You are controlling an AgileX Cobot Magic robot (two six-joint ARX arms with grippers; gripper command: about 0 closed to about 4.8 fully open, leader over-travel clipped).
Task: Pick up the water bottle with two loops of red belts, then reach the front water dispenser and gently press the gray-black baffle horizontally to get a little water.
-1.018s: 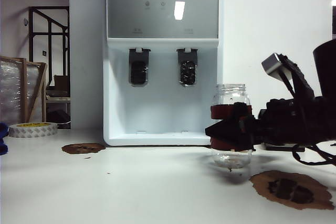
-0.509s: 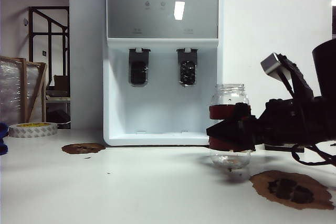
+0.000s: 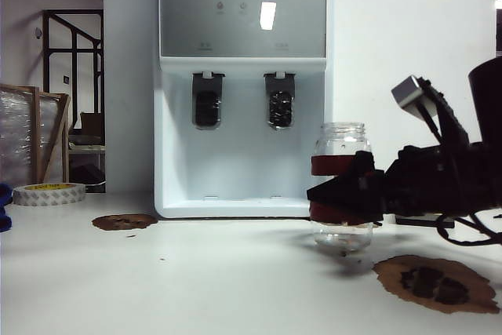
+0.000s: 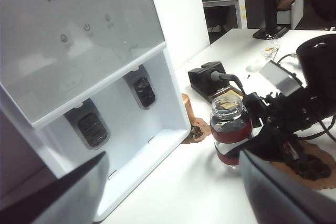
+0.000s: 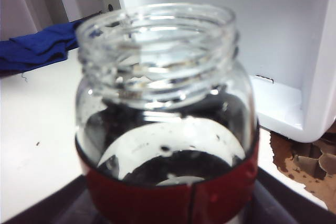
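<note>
Closing in on the water bottle (image 3: 340, 186), my right gripper (image 3: 339, 194) has drawn its fingers in over the last second, and the jar has slid a touch to the left on the table (image 3: 196, 280) as they met it; the fingers now sit against the glass between its two red bands, and I judge the squeeze is finished and the jar held, though the jar's base looks to be on the tabletop. From my right wrist the jar fills the view, upright, its threaded mouth open and the upper red band (image 5: 173, 192) just above my fingers. That means the pick-up is nearly made and the lift comes next. My left gripper (image 4: 168, 182) hangs back on the left side with its fingers spread wide and nothing between them. The water dispenser (image 3: 243, 84) stands just behind and left of the jar, and the gray-black baffle (image 3: 280, 100) sits higher than the jar's mouth, with the matching left paddle (image 3: 208, 100) beside it. Nothing blocks the way to the bay. A brown stain (image 3: 435, 282) lies near the jar, a second brown stain (image 3: 124, 222) and a roll of tape (image 3: 49, 193) well off to the left.
</note>
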